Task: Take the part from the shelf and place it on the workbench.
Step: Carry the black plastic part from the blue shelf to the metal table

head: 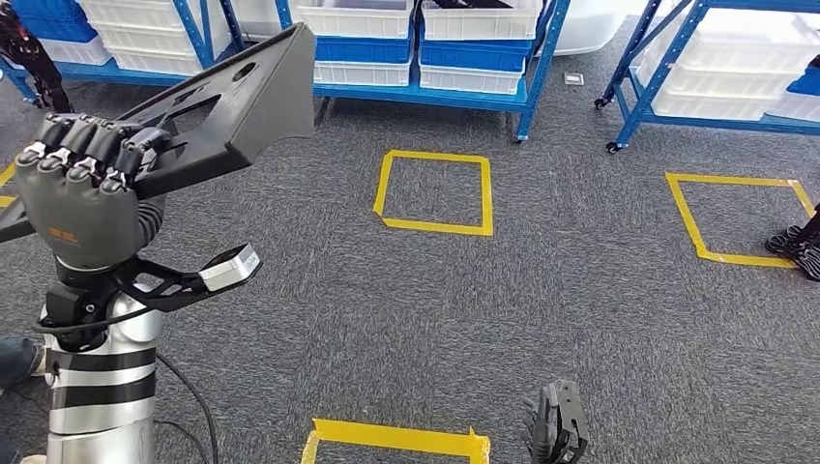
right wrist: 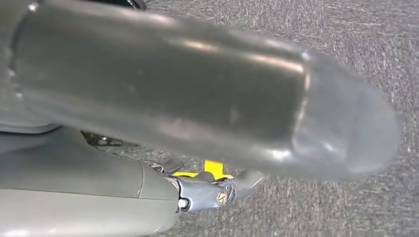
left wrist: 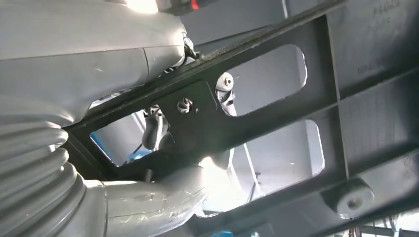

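Note:
The part (head: pixel 242 97) is a flat black plastic panel with several cutouts. My left hand (head: pixel 82 184) grips it at one end and holds it raised and tilted at the left of the head view, above the carpet. In the left wrist view the part's (left wrist: pixel 276 103) ribbed underside runs across the picture, with my left hand (left wrist: pixel 74 59) clasped around its bars. My right hand (head: pixel 558 425) hangs low at the bottom of the head view, with nothing in it. Its thick grey thumb (right wrist: pixel 197 89) spans the right wrist view over the carpet.
Blue shelves (head: pixel 527 68) with white and blue bins line the back, and another shelf (head: pixel 629 87) stands at the right. Yellow tape squares (head: pixel 435 191) (head: pixel 740 217) (head: pixel 396 440) mark the grey carpet. A person's shoe is at the left edge.

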Available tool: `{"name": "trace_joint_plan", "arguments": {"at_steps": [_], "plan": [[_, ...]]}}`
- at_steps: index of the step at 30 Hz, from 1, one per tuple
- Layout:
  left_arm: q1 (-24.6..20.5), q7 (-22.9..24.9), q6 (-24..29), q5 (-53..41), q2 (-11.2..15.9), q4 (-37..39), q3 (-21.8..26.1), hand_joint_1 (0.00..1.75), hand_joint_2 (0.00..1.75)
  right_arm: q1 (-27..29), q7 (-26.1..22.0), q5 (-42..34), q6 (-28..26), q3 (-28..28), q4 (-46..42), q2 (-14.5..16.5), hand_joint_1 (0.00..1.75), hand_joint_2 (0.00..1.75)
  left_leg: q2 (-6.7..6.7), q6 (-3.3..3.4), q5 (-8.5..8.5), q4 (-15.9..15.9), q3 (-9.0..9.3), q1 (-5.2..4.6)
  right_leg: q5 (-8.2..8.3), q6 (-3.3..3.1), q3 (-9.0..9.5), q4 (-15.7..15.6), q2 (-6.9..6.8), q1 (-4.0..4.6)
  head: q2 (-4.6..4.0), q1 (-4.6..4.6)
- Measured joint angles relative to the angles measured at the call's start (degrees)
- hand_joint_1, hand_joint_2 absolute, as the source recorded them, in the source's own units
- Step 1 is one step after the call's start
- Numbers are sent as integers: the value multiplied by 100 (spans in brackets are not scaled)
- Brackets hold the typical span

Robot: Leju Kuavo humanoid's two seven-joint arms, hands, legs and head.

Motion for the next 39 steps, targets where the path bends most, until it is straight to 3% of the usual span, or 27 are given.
{"name": "trace_joint_plan", "arguments": {"at_steps": [2,3,6,9,14,22,28,30,32,34,39], "plan": [[-11,-42,0,2,-7,0,52,175,175,-2,5,-5,0,-1,0,11,0,0,4,144,61,-71,-17,-8,76,-23,-6,-50,7,-21,0,-34],[-16,-58,0,2,-9,0,71,175,175,-2,7,-5,0,-1,0,12,0,0,4,182,115,-111,-23,-4,100,-42,-25,-48,11,-11,0,-50],[-15,-86,-1,0,-28,0,112,175,175,3,8,-4,0,-1,0,16,0,0,8,82,222,-195,-21,14,152,-108,-75,-45,15,9,0,-53],[-15,-96,-1,-1,-44,0,133,175,175,4,8,0,0,-1,0,18,0,0,9,8,282,-236,-21,26,173,-135,-99,-41,14,22,0,-53],[-16,-97,-1,-3,-54,0,156,175,175,3,8,12,-16,0,0,18,0,0,9,-31,307,-246,-28,35,183,-151,-114,-38,14,35,0,-52],[-16,-97,-1,-7,-59,0,199,175,175,-2,8,179,-147,4,10,18,0,0,6,-19,292,-215,-92,1,191,-127,-150,-40,11,-7,0,-51],[-19,-97,-1,-7,-61,-1,208,175,175,-6,7,199,-152,4,11,20,0,0,8,74,269,-222,-97,-23,187,-26,-149,-66,9,-41,0,-49],[-32,-97,-1,-7,-75,-2,211,175,175,-6,6,199,-157,5,11,9,0,0,22,105,315,-321,-47,21,61,2,-230,106,6,-37,0,-43],[-47,-98,-1,-6,-93,-1,215,175,175,-6,5,199,-161,6,13,3,0,0,34,114,344,-366,-31,49,-233,-4,-462,625,5,-52,0,-27],[-50,-99,-1,-5,-100,0,217,175,175,-6,5,199,-162,7,15,5,0,0,37,115,349,-366,-40,54,-414,-12,-623,987,5,-66,0,-15],[-50,-99,-1,-5,-100,0,217,175,175,-5,5,199,-162,7,15,4,0,0,37,114,349,-366,-42,54,-441,-11,-650,1050,5,-68,0,-17]]}}
